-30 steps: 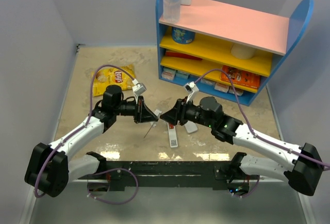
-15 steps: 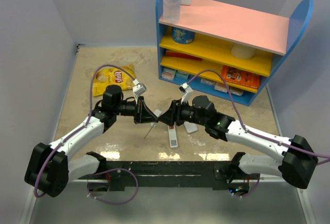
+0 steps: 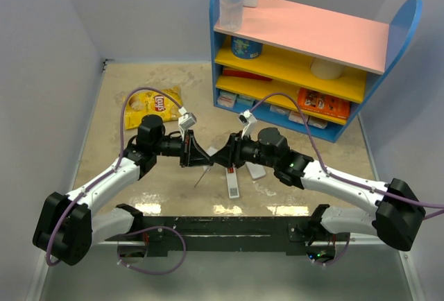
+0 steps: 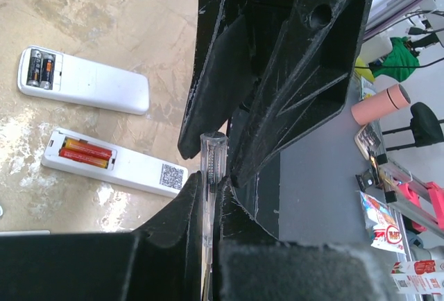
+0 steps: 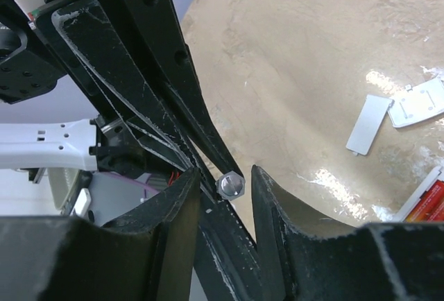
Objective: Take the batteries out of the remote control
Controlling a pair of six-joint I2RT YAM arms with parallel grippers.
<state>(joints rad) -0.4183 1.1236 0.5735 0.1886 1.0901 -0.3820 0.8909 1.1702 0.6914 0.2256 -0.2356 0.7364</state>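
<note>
You are working over a tan, marbled table [image 3: 139, 79] that is catching glossy highlights. My reading is that you are in a hand-over that prepares the unloading rather than the unloading itself. The black, scuffed, wedge-shaped left gripper [image 4: 211, 188] is clamping a thin pale stick [image 4: 212, 154], a clear, hard-looking rod with a six-sided cap. The jaws are pressing flat against both sides of the stick. The right gripper [image 5: 227, 176] is standing partly open with one finger on each side of that cap. A sliver of space is showing on both sides, so it is gripping nothing yet. The remote control [image 4: 139, 170] is lying back-up on the table in the middle, just near of the two meeting grippers. It is a slim white plastic bar with a printed code square, and its narrow slot is uncovered. The batteries [image 4: 84, 153], two small glossy red-orange cylinders, are sitting side by side in that slot, not yet lifted. A wider, rounded white device [image 4: 90, 82] is lying just right of the remote, and a flat pale cover piece [image 5: 368, 124] is resting on the table nearby. Next, you are likely needing the right fingers to pinch the smooth cap squarely before the left lets go, because so thin a rod could twist or slip. The stick's tip could then lever a battery out of the slot.
</note>
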